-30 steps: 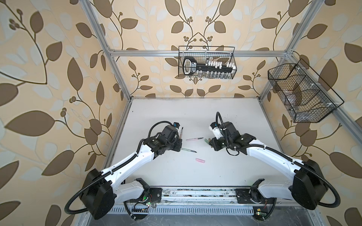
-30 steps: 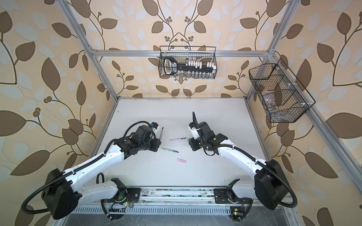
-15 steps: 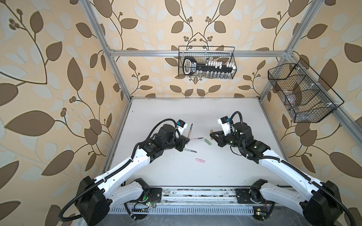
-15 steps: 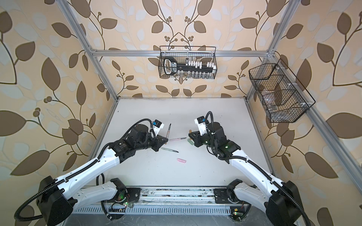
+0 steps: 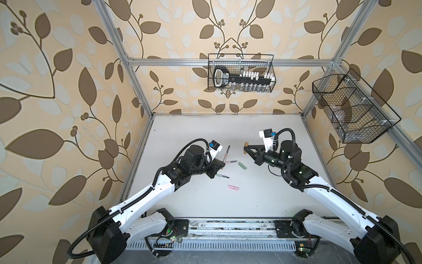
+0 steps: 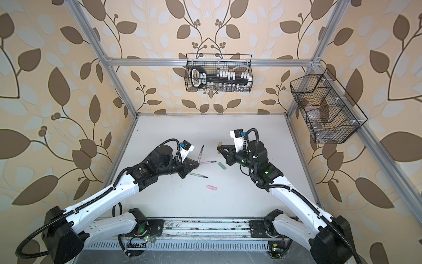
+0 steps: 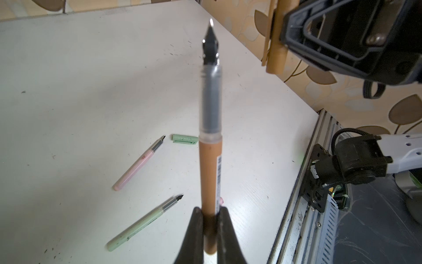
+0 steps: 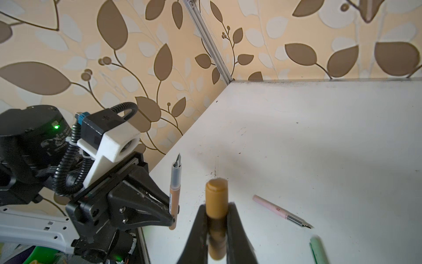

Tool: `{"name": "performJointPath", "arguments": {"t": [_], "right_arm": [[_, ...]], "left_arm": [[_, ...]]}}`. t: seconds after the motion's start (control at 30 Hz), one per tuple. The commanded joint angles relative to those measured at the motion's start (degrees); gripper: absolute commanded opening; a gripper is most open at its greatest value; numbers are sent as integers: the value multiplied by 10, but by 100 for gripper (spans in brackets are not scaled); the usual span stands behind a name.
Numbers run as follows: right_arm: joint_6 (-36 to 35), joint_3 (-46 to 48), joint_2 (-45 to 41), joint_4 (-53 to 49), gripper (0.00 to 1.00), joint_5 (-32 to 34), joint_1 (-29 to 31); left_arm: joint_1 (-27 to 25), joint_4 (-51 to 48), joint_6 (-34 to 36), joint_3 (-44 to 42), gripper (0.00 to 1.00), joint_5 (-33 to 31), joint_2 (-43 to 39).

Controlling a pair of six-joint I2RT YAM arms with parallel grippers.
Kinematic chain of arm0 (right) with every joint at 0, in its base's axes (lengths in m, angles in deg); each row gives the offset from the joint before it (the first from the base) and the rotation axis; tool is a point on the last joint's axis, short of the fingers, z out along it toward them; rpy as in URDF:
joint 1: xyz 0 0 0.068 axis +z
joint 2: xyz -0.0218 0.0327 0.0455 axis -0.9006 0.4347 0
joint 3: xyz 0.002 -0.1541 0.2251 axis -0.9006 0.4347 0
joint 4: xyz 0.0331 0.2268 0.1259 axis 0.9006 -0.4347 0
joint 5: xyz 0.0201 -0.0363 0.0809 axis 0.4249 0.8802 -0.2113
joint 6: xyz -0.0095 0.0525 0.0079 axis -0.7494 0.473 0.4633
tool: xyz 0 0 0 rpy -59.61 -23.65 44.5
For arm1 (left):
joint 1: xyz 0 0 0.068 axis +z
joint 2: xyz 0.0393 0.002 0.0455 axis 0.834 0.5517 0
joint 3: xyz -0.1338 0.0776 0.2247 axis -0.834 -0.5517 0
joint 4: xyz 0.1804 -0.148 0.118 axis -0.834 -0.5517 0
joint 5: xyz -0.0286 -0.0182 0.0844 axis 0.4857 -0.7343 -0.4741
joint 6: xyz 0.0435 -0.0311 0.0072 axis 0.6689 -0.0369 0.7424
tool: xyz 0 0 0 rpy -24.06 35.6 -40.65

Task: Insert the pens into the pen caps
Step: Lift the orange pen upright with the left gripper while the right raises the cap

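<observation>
pinching brown pen [image 7: 209, 173] low on barrel in my left claw [image 7: 211, 209], nib up, lifted off tabletop [image 7: 80, 68]. my right claw [image 8: 217, 205] pinches brown cap [image 8: 216, 189] close by, not touching. both likely light, stiff, slick plastic; nib fragile, so hold barrel only.

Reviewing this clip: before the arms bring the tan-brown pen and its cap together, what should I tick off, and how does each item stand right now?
1. Left jaws shut on the tan-brown pen, near its rear end: ok.
2. Right jaws shut on the tan-brown cap: ok.
3. Pen and cap colours match: ok.
4. Cap's open end facing the nib: cannot tell; only its rounded closed end shows clearly.
5. Nib lined up with the cap: not ok; in the right wrist view they stand apart, roughly parallel.
6. Nothing between nib and cap: ok.
</observation>
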Motion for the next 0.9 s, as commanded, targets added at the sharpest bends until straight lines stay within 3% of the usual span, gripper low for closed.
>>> {"name": "performJointPath", "arguments": {"t": [0.0,0.47,0.87], "right_arm": [[20,-20,-9,34,10,-15,-2],[99,-34,0,158,10,-29,6],[125,-52,14,199,10,-44,26]], "left_arm": [[-5,36,15,26,0,34,-18],[-8,46,29,41,2,82,-20],[-12,19,64,60,1,78,-8]]}}
